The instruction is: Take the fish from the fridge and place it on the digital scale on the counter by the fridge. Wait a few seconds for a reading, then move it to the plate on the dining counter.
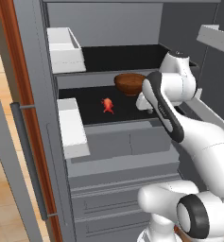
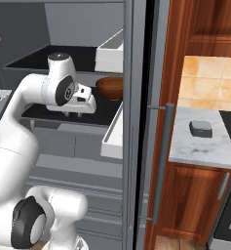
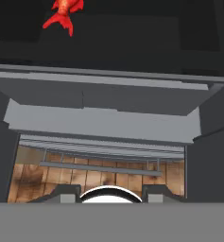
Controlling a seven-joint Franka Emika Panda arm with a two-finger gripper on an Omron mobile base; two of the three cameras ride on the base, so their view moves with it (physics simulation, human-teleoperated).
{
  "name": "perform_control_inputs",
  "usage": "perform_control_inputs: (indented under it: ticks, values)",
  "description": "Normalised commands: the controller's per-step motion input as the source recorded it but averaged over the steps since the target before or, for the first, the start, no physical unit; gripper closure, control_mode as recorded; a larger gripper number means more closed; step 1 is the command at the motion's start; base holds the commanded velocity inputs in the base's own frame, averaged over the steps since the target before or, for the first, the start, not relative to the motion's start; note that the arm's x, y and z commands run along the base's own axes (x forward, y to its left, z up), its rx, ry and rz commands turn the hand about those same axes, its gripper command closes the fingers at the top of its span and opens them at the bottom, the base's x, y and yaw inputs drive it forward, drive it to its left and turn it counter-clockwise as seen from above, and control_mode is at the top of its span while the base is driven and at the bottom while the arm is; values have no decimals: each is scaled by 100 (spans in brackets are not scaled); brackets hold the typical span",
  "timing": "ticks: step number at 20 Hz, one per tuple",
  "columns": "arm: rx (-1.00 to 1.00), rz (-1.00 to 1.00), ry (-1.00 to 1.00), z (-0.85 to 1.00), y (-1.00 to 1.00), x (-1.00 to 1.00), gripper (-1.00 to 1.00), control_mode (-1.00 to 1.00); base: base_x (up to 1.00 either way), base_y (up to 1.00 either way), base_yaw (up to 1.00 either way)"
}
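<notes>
The fridge stands open. The tiny red-orange fish lies on its dark middle shelf, left of my hand. My gripper hangs over that shelf's front edge, pointing down, open with nothing in it. The arm covers it in the left base view. In the hand view the fish sits at the top left, well away from the fingertips. The digital scale rests on the marble counter right of the fridge. The plate and the dining counter are out of view.
A brown bowl stands at the back of the same shelf, close to my wrist. White door bins hang on the open door, which has a long bar handle. Grey drawers lie below the shelf. The other door's handle stands between fridge and counter.
</notes>
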Motion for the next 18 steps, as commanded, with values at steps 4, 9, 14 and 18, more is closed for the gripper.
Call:
perform_control_inputs:
  ticks: [4,9,14,18]
  values:
    - [0,2,-4,7,7,-26,-100,-100,0,0,0]
    - [8,6,-12,1,18,-27,-100,-100,0,0,0]
    - [14,7,-11,0,15,-17,-100,-100,0,0,0]
    - [9,0,-2,0,31,0,-100,-100,0,0,0]
